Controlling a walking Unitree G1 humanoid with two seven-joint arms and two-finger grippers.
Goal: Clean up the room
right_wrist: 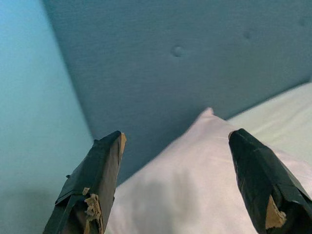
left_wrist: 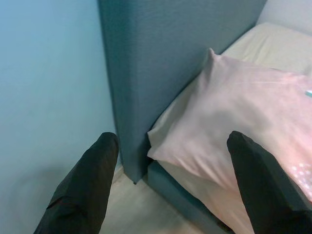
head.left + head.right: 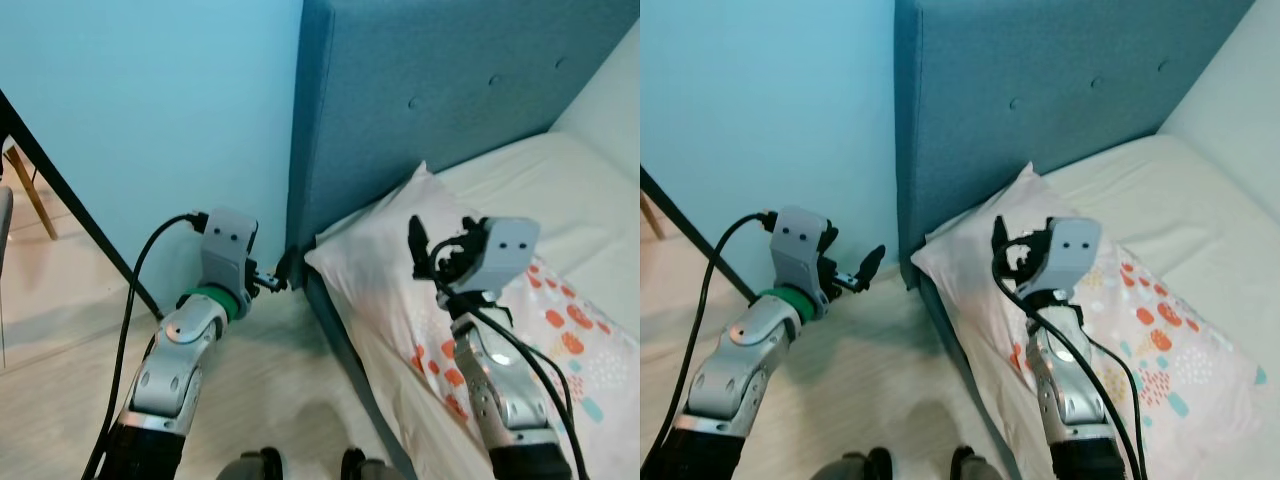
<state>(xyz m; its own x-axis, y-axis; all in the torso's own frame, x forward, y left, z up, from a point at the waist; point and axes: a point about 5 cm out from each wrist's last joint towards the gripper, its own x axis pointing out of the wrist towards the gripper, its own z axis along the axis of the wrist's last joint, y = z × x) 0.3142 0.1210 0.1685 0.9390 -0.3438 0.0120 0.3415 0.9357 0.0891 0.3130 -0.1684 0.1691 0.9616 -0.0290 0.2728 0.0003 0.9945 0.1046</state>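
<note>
Head camera first: the robot stood at the corner of the bed (image 3: 560, 190), right where the teal headboard (image 3: 430, 90) met the light blue wall (image 3: 150, 110). A pale pink pillow (image 3: 375, 275) lay at the head of the bed by the near edge, its corner poking just past the mattress edge, close to the headboard's end. The part of it farther from the headboard had a red-and-teal dotted print. The left pincer (image 3: 272, 280) hung over the floor (image 3: 280, 370) beside the bed frame, fingers pointed at the headboard's end, not touching anything. The right pincer (image 3: 428, 245) hovered above the pillow, empty. A black cable (image 3: 130, 300) looped down off the left arm, and a dark upright edge ran along the end of the wall.

Left wrist camera: both black fingers (image 2: 85, 187) were spread wide, with the pillow's corner and the headboard's end between them, well ahead, nothing gripped.

Right wrist camera: the fingers (image 1: 92, 183) were wide apart too, with some tape peeling at their edges. They framed the pillow's pointed corner against the tufted headboard, with pale sheet off to the side.
</note>
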